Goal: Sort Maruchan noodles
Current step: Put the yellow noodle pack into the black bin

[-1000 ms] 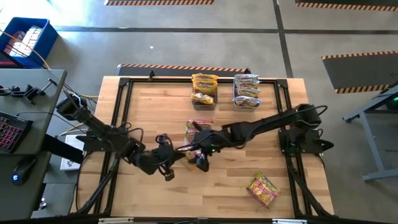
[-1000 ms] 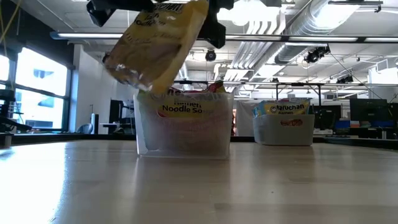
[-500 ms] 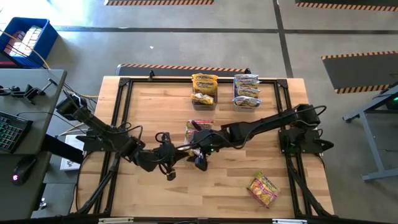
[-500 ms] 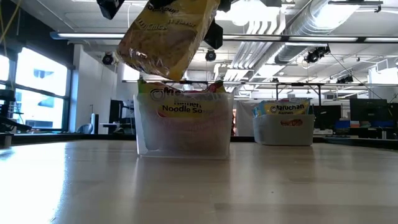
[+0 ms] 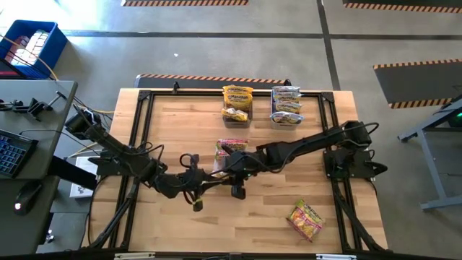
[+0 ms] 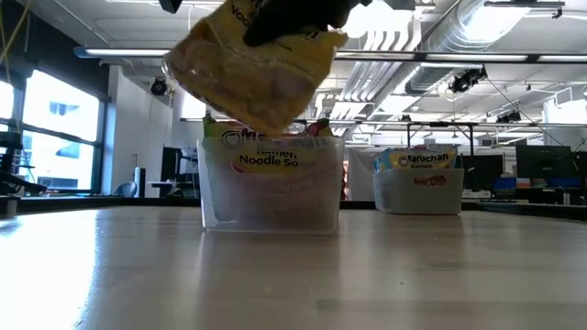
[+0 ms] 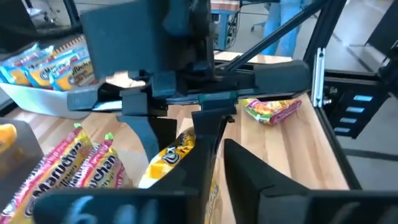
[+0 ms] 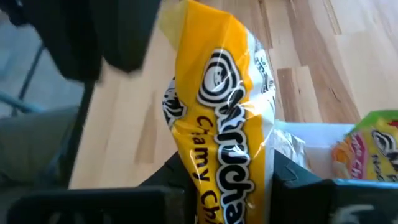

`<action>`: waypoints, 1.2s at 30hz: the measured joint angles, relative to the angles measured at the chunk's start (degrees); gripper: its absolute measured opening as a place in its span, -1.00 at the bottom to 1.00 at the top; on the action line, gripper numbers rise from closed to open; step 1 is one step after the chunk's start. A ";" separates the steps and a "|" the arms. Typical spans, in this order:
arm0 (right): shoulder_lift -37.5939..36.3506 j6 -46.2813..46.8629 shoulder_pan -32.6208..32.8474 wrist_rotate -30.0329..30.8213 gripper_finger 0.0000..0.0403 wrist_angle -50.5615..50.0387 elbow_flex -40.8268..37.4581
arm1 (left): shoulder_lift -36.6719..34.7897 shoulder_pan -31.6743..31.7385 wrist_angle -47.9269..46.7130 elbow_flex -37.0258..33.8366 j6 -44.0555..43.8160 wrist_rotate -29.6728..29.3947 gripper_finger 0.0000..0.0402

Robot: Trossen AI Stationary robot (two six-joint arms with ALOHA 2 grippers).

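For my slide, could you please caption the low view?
A yellow noodle packet hangs in the right gripper above a clear bin of packets.

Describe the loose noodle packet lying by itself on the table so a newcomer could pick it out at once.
On the wooden table, look toward the near right corner, away from both arms. The loose packet lies flat and skewed there, red and green, the only one outside the clear bins and touching nothing.

Yellow packet (image 6: 252,69) motion-blurred in the low view, top cut off by the frame edge

Overhead, table-level, two wrist views.
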 joint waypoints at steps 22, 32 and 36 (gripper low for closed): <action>0.00 -23.28 -18.61 -1.17 -0.60 -32.87 18.08 | -10.07 10.02 22.08 -20.05 8.03 9.96 -0.46; 0.35 -38.39 -32.94 -0.67 -0.60 -32.97 22.77 | -14.68 22.04 42.77 -36.93 3.10 23.33 -0.84; 3.08 -42.03 -37.30 -2.05 -0.60 -32.01 22.79 | -14.62 25.59 46.55 -40.34 1.41 25.90 -0.98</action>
